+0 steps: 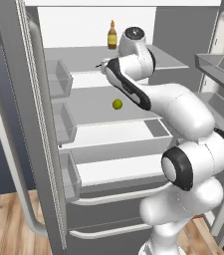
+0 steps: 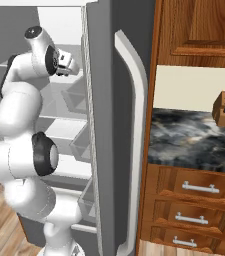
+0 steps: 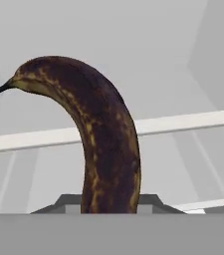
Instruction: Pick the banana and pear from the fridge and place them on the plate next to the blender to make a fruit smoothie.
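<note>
While my gripper [image 3: 108, 211] clamps the curved, dark brown-black banana [image 3: 101, 139], a small amber bottle [image 1: 112, 35] stands behind. The round yellow-green pear [image 1: 117, 104] sits one glass shelf [image 1: 96, 112] lower in the grey steel fridge [image 1: 29, 124]

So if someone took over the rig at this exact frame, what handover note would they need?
Gripper: closed on the banana, which rises between the fingertips in the hand view; the hand is inside the open fridge at the upper shelf level.
Pear: sitting on a middle fridge shelf, untouched.
An amber bottle stands on the top shelf, not part of the job.
Done: banana reached and gripped.
Left: pull the banana out, carry it to the plate by the blender, then come back for the pear and do the same.
</note>
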